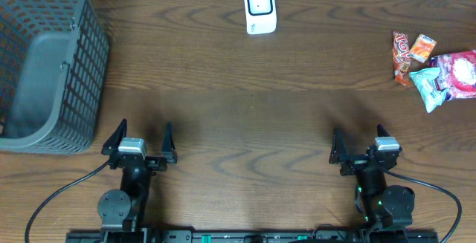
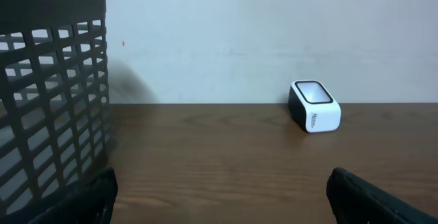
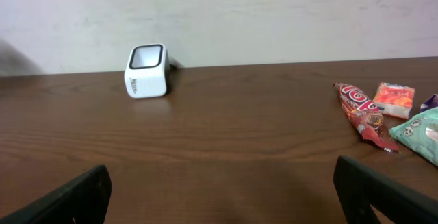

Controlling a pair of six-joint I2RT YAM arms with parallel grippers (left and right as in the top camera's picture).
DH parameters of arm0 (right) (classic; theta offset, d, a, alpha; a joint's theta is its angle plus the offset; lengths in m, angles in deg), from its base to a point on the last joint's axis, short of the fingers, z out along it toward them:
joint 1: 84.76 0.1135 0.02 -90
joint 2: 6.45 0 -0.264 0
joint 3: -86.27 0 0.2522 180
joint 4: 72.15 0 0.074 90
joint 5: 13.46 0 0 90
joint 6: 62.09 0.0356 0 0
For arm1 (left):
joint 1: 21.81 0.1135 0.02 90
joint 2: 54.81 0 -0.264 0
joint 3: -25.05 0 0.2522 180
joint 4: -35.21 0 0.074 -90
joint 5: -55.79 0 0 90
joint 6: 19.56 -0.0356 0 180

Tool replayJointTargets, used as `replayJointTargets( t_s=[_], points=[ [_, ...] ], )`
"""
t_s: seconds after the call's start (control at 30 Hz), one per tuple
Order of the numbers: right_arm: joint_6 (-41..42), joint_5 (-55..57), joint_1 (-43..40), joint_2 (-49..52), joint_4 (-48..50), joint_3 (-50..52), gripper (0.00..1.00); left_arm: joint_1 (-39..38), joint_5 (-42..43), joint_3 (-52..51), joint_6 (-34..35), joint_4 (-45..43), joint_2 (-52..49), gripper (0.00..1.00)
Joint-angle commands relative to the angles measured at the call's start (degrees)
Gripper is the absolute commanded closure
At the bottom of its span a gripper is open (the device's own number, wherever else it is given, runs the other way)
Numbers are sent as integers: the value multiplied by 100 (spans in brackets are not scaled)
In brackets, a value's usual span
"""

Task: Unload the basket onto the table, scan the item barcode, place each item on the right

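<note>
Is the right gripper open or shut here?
Open: the right gripper has its fingers wide apart in overhead and wrist views, with only bare table between them.

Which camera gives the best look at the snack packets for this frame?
Overhead: the snack packets all show from above. The right wrist view catches the red wrapper and orange packet, but its frame edge cuts the teal packet. The left wrist view shows none.

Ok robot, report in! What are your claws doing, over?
Both open and empty: left claw, right claw. Untouched snack packets far right; scanner at back edge. Nothing between claws and snacks.
</note>
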Motion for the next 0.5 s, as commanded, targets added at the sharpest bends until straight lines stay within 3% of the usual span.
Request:
replayJointTargets(
  t_s=[0.0,0.2,0.47],
  points=[
    [-33,24,48,-37,-24,9,1,31,-55,-17,-39,179,66,2],
    [-33,24,48,-37,-24,9,1,28,-28,-17,-37,1121,66,2],
    [-33,24,48,-37,-24,9,1,28,-33,-15,-59,1141,66,2]
  ],
)
